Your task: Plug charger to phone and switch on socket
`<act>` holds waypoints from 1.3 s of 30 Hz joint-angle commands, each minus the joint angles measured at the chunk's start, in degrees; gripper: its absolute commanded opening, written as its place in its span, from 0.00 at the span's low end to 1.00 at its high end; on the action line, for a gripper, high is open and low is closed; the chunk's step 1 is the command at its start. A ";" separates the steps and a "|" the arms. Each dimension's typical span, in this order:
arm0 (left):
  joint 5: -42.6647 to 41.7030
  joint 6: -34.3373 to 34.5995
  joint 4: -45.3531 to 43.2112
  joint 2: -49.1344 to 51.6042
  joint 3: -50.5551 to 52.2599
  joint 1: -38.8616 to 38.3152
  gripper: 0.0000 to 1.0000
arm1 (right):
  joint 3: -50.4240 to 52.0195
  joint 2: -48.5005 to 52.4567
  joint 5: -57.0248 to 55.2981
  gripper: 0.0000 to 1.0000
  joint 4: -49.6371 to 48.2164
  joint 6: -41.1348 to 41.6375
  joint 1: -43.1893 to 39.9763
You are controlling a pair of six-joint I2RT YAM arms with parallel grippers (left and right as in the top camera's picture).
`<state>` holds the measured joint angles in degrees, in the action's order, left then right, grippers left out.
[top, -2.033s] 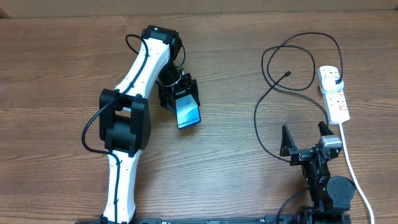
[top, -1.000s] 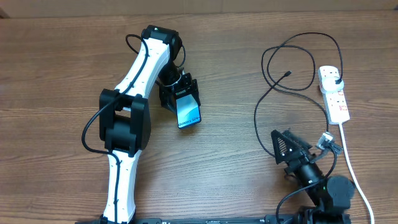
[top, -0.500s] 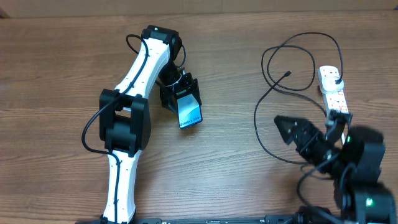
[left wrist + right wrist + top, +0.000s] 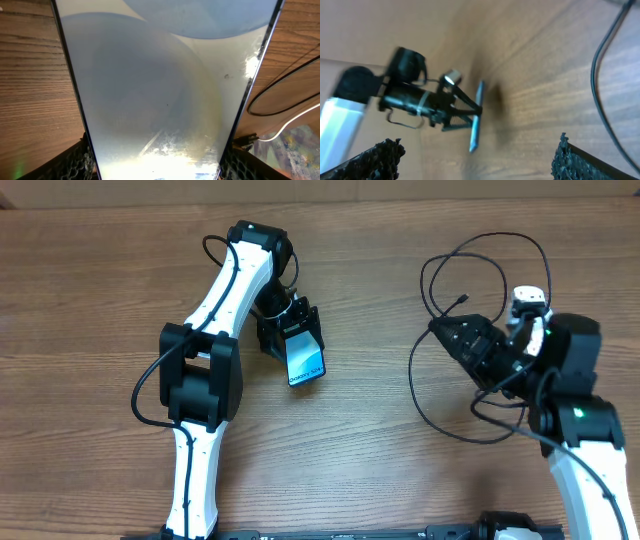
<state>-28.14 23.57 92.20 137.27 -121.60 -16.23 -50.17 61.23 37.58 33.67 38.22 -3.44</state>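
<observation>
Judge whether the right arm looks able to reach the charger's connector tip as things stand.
Probably yes: the right gripper, fingers open, hovers well above the connector tip of the charger, and nothing stands between them.

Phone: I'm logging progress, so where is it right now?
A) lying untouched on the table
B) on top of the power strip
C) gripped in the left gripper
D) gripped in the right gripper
C: the phone sits clamped in the left gripper; the right gripper is open and empty well above the cable.
</observation>
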 commanded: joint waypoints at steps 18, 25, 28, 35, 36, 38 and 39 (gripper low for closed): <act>-1.99 -0.42 0.35 -0.04 -1.68 0.46 0.66 | -1.14 2.45 -39.26 1.00 8.00 28.81 37.33; -3.04 -0.42 0.26 -0.04 -1.68 0.46 0.66 | -1.11 2.62 -42.49 1.00 3.17 31.01 42.56; -3.06 -0.37 0.09 -0.04 -1.68 0.46 0.66 | -1.11 3.10 -42.47 1.00 1.07 31.04 43.15; -3.48 -0.22 0.11 -0.04 -1.68 0.46 0.66 | -1.11 8.07 -42.75 1.00 -1.77 33.03 46.71; -3.52 -0.22 0.11 -0.04 -1.68 0.46 0.66 | -1.11 9.38 -42.80 1.00 -2.73 33.00 47.45; -3.96 -0.22 0.09 -0.04 -1.68 0.46 0.66 | -1.11 11.91 -43.41 1.00 -5.14 32.96 48.78; -4.74 -0.22 0.11 -0.04 -1.68 0.46 0.66 | -1.11 13.16 -44.26 0.99 -6.29 32.94 49.35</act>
<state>-29.76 23.57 92.14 137.27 -121.60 -16.12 -50.24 71.40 -4.49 29.45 70.28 44.10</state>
